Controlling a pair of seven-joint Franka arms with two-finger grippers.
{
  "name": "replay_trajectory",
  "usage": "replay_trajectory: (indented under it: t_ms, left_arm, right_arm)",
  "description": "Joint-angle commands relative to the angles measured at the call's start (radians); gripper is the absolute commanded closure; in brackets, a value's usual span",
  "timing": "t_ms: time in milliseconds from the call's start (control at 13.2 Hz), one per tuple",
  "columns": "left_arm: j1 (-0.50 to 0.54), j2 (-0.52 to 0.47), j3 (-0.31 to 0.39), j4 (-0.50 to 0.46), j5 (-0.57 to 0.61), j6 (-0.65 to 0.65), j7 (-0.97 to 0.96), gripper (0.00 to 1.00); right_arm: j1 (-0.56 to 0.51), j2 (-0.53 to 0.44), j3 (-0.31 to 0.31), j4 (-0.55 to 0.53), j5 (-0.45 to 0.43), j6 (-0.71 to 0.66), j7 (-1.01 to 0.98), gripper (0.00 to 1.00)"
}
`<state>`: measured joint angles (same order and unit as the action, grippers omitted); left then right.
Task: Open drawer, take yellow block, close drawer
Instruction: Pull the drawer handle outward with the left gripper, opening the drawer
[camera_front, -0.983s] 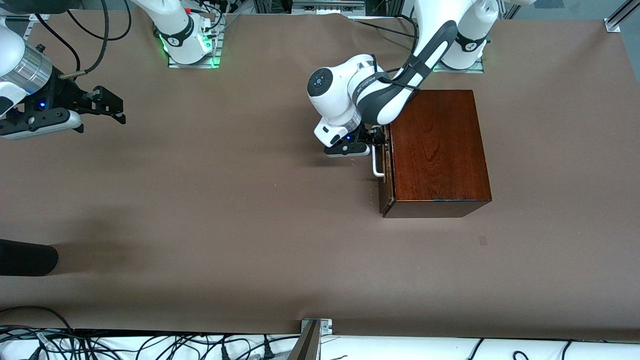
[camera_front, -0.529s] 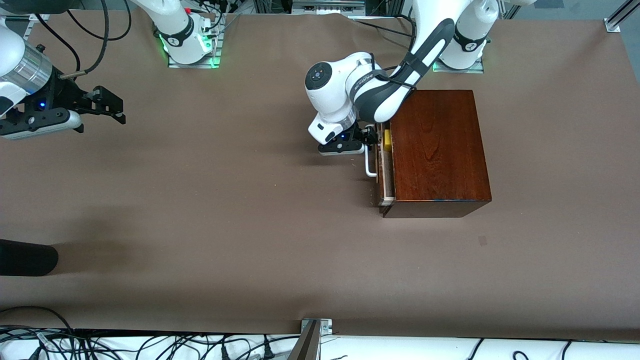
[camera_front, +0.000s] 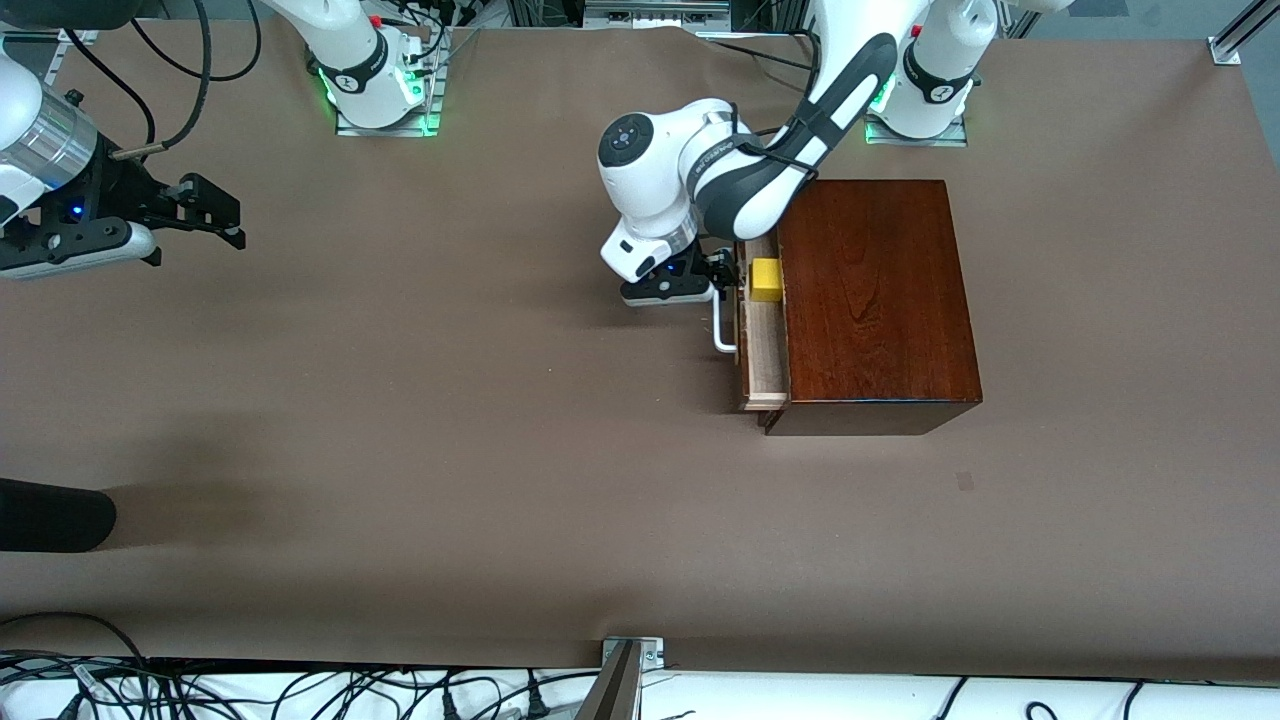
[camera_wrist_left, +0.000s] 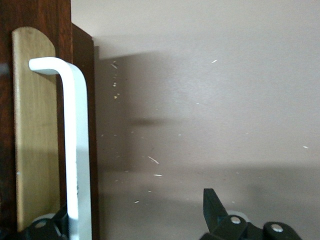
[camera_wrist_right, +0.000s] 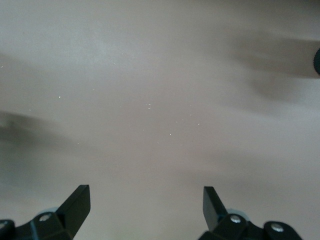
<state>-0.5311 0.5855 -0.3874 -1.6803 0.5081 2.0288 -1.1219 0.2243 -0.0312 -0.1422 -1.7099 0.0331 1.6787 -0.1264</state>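
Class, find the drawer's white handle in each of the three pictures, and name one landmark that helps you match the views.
Front view: the white handle stands at the drawer front, which is part open, with the left claw at it.
Left wrist view: the handle runs upright near the picture's edge, against the pale wood strip.
Right wrist view: not in it; only bare table shows.
Shared landmark: the dark red-brown wooden box, also seen in the left wrist view.
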Motion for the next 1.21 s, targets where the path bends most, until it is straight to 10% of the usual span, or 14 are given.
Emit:
replay_trajectory:
  t_ms: [0,908,1134]
  left_arm:
    - [-0.027,0.071,-0.01,0.096,-0.023,0.097,0.013,0.0]
    - [-0.015,0.005,-0.047,0.373,-0.103,-0.48,0.256,0.0]
    - [0.118,-0.1,-0.044,0.421,-0.198,-0.554,0.469,0.0]
  right_arm:
    - [-0.006,0.007,0.004,0.018,-0.012,-0.017,0.004,0.0]
    - [-0.006,0.011,0.003,0.018,-0.013,-0.017,0.002,0.0]
    - [-0.006,0.011,0.003,0.018,-0.012,-0.017,-0.001,0.0]
